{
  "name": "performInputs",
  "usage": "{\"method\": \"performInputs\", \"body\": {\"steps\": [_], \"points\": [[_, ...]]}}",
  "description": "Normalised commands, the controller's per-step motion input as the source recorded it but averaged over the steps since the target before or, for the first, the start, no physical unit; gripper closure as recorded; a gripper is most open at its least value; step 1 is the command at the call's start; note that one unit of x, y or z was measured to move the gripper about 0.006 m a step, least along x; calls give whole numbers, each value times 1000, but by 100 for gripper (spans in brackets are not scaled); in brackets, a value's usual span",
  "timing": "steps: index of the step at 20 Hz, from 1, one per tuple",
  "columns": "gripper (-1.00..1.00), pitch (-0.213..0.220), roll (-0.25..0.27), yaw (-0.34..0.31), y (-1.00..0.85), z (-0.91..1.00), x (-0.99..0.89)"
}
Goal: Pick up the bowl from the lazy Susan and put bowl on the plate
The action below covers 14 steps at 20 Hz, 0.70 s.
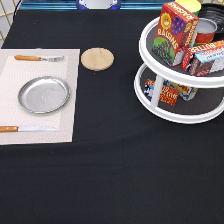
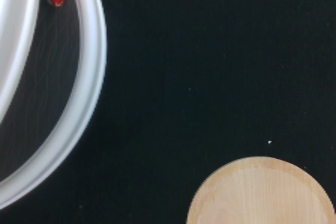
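Bowl not yet moved — plate (image 1: 43, 94) bare, gripper out of sight, open and empty.
Risk: crowded lazy Susan (image 1: 150, 95) — boxes could topple.

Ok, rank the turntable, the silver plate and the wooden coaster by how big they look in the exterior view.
1. The lazy Susan, largest by far.
2. The plate.
3. The wooden coaster, smallest; it lies farther from the camera, but the gap looks real.
The gripper is not in that view.

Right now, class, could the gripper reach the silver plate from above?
Probably yes: the plate lies bare on the placemat, nothing over it. The gripper is out of the exterior view; its wrist camera sees the coaster and lazy Susan rim.
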Motion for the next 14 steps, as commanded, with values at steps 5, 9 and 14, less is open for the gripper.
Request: {"method": "performInputs", "body": {"steps": [5,9,14], "points": [[-100,8,0,0,89,0,128],[-100,99,5,-2,370,172,419],[-100,209,60,1,399,354,557]]}}
